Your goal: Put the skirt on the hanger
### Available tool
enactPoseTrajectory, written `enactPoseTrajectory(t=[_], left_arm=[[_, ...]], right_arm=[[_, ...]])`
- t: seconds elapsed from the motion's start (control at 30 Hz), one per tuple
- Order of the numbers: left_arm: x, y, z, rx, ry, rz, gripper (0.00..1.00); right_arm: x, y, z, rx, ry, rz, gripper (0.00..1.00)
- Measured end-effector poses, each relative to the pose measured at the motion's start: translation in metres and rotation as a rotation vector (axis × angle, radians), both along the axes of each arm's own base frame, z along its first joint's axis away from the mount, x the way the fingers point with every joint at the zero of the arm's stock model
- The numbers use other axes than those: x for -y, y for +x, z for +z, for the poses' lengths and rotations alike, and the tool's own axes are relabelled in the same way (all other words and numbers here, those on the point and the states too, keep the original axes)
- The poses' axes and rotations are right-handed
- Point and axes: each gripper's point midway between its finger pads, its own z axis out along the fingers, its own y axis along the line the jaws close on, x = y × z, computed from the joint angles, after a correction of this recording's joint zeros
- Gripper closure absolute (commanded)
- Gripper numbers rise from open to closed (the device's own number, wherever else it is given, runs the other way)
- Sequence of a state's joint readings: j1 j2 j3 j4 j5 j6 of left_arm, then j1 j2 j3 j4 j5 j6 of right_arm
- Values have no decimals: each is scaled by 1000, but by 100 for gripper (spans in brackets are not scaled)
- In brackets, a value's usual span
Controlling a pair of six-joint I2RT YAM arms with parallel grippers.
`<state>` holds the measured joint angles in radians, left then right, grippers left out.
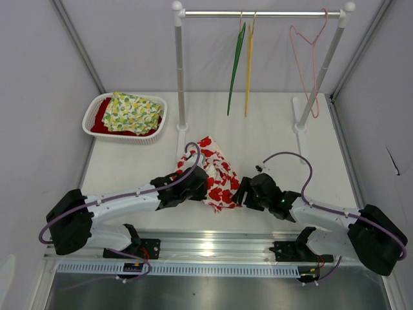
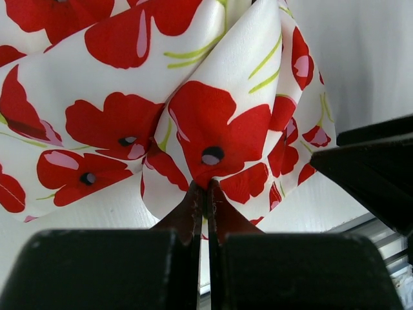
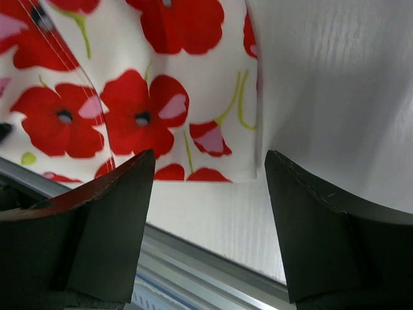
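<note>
The left gripper (image 2: 205, 197) is pressed together on a fold of the poppy-print skirt (image 2: 129, 123), and the cloth fans up and out from its fingertips. The right gripper (image 3: 208, 177) stands spread, holding nothing. The skirt's hem corner lies flat on the table (image 3: 335, 97) just ahead of its tips, nearer the right finger. The skirt lies between the two grippers.
</note>
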<state>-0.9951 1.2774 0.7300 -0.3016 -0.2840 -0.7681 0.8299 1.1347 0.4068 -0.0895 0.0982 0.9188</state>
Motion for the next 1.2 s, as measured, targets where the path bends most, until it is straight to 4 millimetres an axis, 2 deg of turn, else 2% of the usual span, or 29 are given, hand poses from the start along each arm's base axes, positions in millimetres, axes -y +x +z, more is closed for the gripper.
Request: enactPoseTrajectory(t=[0.1,0.2,0.23,0.3,0.33,0.4,0.43,0.5,0.53,0.63,0.67,0.77,0.87,1.03,1.2], left_arm=[[1,-2,0,1,-11,-1,100],[2,-6,1,2,-20,-6,100],[2,-6,1,2,-24,-6,100],[2,-7,0,4,-32,-9,100],[3,-7,1,6,-37,-10,100],[3,-9,0,7,-46,-16,100],[3,-10,0,8,-54,-21,100],[4,-13,0,9,-68,-37,96],[5,-13,1,12,-78,-45,94],[9,-18,5,22,-113,-81,70],[11,-19,7,29,-129,-96,55],[12,-25,11,45,-165,-133,38],[13,-30,18,70,-211,-158,37],[18,-48,23,103,-268,-203,38],[28,-70,8,92,-250,-238,45]], right_arm=[[-6,9,1,15,10,-20,28],[-10,15,-2,23,9,-31,43],[-11,16,-3,21,4,-34,54],[-10,18,-7,17,-19,-36,66],[-9,18,-9,12,-32,-39,77],[-5,18,-9,9,-61,-40,86],[-2,19,-9,7,-81,-44,95],[1,19,-5,7,-104,-45,100],[2,21,-1,13,-112,-49,100],[3,27,21,50,-109,-63,100],[2,29,30,65,-102,-66,100],[3,35,50,98,-87,-82,100],[6,38,63,112,-88,-92,100],[13,41,70,110,-113,-112,100],[17,45,84,123,-115,-125,100]])
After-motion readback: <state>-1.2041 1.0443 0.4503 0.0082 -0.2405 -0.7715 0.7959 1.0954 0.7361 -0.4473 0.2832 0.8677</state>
